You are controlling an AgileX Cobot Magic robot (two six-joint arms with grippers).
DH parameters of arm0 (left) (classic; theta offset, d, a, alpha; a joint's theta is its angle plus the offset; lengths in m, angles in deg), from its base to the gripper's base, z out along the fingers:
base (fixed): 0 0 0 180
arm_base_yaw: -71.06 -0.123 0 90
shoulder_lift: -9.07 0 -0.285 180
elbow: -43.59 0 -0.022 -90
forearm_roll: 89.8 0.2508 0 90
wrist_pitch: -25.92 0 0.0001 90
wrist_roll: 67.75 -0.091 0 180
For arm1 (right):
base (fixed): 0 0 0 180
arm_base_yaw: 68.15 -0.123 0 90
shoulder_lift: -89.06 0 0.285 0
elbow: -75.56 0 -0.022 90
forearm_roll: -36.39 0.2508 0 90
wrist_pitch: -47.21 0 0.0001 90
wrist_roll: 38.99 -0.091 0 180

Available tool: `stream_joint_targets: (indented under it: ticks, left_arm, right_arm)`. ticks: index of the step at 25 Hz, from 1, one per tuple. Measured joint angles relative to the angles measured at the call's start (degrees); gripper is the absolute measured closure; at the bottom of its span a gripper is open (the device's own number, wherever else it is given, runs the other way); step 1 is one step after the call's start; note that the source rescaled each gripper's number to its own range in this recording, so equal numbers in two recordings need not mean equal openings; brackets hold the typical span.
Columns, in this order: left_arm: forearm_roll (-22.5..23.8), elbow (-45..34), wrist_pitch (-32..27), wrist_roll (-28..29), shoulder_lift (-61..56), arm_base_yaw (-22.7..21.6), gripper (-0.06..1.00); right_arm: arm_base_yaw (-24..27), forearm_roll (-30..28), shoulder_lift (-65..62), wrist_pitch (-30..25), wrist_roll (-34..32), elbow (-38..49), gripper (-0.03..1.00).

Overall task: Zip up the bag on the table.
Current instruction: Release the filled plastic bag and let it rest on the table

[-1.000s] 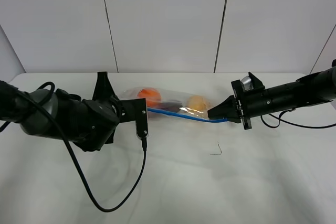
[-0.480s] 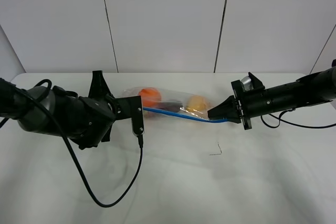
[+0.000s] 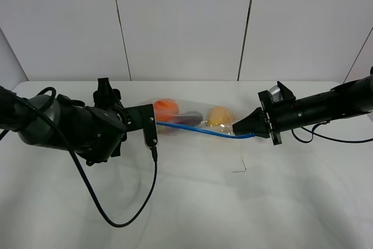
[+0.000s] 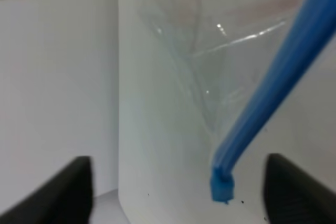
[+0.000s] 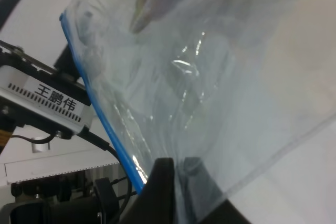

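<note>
The bag (image 3: 201, 124) is lying across the far middle of the table (image 3: 192, 208), between the two grippers. Its blue zipper strip (image 3: 195, 129) is running along the near edge. Through the clear plastic, an orange (image 3: 166, 107), an eggplant (image 3: 187, 117) and a pear (image 3: 218, 114) are showing, in that order from the left arm's side to the right arm's side.

The left gripper (image 3: 152, 122) is sitting at the orange end of the bag with its fingers (image 4: 73, 184) spread wide. In the left wrist view, the strip's end is hanging between them, touching neither.

The right gripper (image 3: 240, 127) is pinching the bag at the pear end. In the right wrist view, one dark finger (image 5: 161, 182) is pressing onto the plastic just beside the strip.

A black cable (image 3: 87, 190) is trailing from the left arm across the table.
</note>
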Motion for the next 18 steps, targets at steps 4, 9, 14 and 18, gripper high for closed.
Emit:
stream_joint_targets:
  ticks: [4, 9, 14, 18]
  left_arm:
    - [-0.1, 0.0, -1.7, 2.9, 0.0, 0.0, 0.11]
    - [-0.1, 0.0, -2.6, 3.9, 0.0, 0.0, 0.1]
    - [-0.4, 0.0, -2.6, 3.9, 0.0, 0.0, 0.08]
    - [-1.5, 0.0, -2.2, 3.5, 0.0, 0.0, -0.03]
  right_arm:
    - [0.0, 0.0, 0.0, 0.0, 0.0, 0.0, 0.97]
    - [0.0, 0.0, 0.0, 0.0, 0.0, 0.0, 0.97]
    - [0.0, 0.0, 0.0, 0.0, 0.0, 0.0, 0.97]
    - [0.0, 0.0, 0.0, 0.0, 0.0, 0.0, 0.97]
